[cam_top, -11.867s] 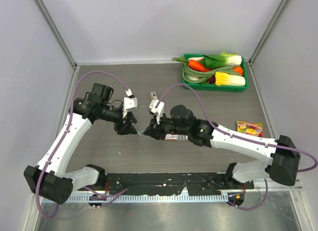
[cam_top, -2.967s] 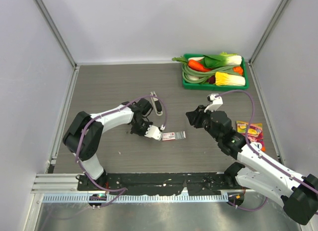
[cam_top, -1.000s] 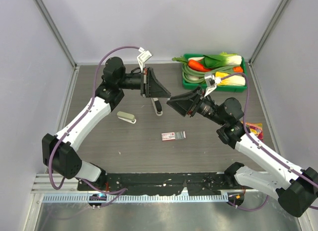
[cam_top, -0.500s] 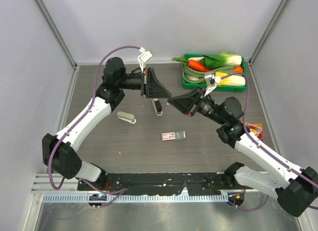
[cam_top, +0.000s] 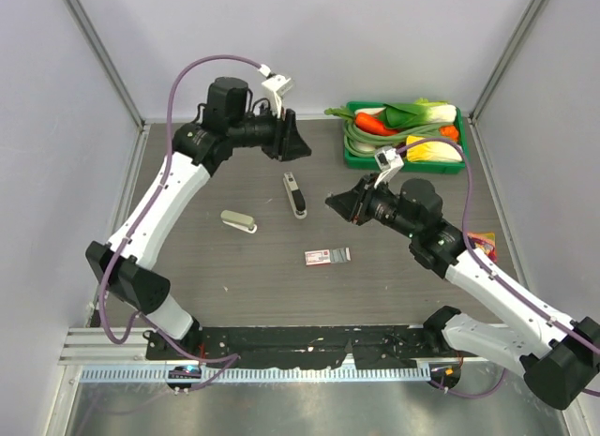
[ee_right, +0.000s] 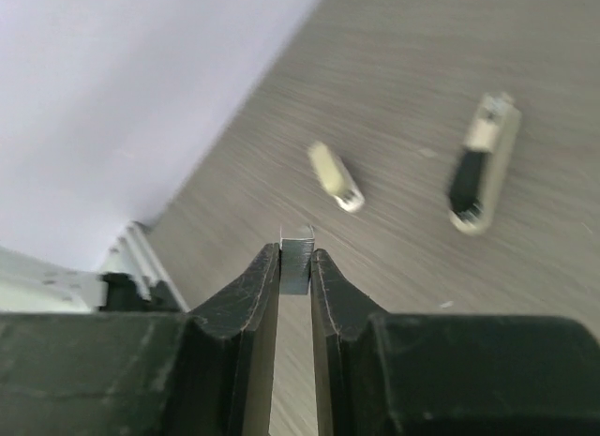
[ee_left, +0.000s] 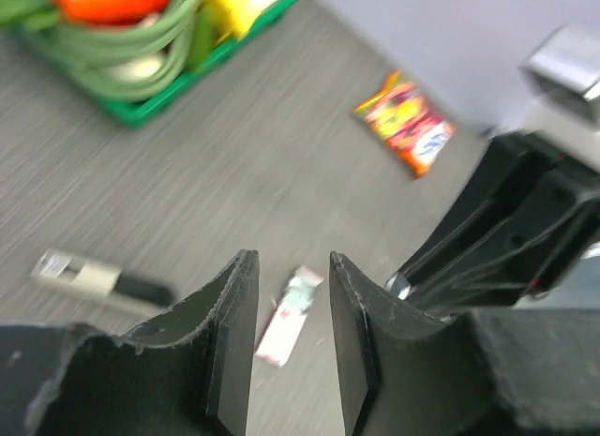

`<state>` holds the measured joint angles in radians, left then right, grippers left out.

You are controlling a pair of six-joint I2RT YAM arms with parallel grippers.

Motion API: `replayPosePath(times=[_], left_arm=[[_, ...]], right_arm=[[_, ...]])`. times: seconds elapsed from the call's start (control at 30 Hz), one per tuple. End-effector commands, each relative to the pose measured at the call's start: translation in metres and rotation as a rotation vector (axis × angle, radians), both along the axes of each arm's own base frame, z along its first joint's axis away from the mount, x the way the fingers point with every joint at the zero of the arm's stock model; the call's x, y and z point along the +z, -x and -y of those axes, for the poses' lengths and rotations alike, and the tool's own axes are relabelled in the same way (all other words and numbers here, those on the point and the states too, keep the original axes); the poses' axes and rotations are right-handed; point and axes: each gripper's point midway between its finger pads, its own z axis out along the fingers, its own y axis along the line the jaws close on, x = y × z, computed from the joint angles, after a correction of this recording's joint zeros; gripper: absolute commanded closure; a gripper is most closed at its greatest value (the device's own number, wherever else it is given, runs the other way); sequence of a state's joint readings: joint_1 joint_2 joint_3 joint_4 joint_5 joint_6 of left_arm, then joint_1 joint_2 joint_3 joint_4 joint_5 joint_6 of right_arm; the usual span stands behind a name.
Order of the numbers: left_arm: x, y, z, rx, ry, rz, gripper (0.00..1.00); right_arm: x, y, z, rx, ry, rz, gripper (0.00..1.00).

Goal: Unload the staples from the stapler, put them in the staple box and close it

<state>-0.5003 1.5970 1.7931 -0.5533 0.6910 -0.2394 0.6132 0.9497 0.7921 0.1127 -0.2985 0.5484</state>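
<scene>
1. Pale piece (cam_top: 238,220): olive-grey with a whitish end. It lies on the table (cam_top: 187,267), to the near left of the left gripper and apart from the stapler.
2. Left gripper (cam_top: 304,147): held above the table, fingers spread with a clear gap and nothing between them.
3. Stapler (cam_top: 294,194): lies flat on the table between the two grippers, nearer the right one. Neither touches it.
4. Box (cam_top: 327,256): pink and white, flat on the table, just nearward of the right gripper's tips.
5. Right gripper (ee_right: 295,260): fingers pressed onto the staples.
6. Staples (ee_right: 296,247): a short silver strip pinched at the very fingertips, its end poking out beyond them.
7. Tray (cam_top: 349,151): green, holding vegetables, beyond the right gripper.
8. Packet (cam_top: 472,241): colourful, behind the right gripper, beside its arm.
</scene>
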Motion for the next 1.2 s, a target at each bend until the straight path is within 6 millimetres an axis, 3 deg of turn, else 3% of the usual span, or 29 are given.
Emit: replayPosePath(times=[0.0,0.13,0.23,0.33,0.47,0.73,1.17], left_arm=[[-0.092,-0.007,-0.061,0.124,-0.447,-0.047,0.60],[-0.141,0.001,-0.078,0.127,-0.579,-0.090,0.57],[-0.164,0.007,-0.088,0.115,-0.662,-0.088,0.58],[-0.179,0.010,-0.092,0.099,-0.709,-0.101,0.57],[-0.188,0.015,-0.093,0.072,-0.728,-0.122,0.57],[-0.207,0.037,-0.083,-0.007,-0.696,-0.172,0.59],[-0.218,0.051,-0.068,-0.064,-0.687,-0.226,0.53]], right_arm=[[-0.090,-0.021,0.040,-0.208,0.346,-0.197,0.99],[-0.139,-0.023,0.052,-0.267,0.496,-0.305,0.99],[-0.158,-0.026,0.057,-0.311,0.562,-0.341,0.99],[-0.164,-0.027,0.058,-0.323,0.584,-0.347,0.99],[-0.180,-0.023,0.057,-0.310,0.619,-0.374,0.99],[-0.204,0.005,0.076,-0.321,0.663,-0.440,0.99],[-0.222,0.005,0.049,-0.300,0.713,-0.463,0.99]])
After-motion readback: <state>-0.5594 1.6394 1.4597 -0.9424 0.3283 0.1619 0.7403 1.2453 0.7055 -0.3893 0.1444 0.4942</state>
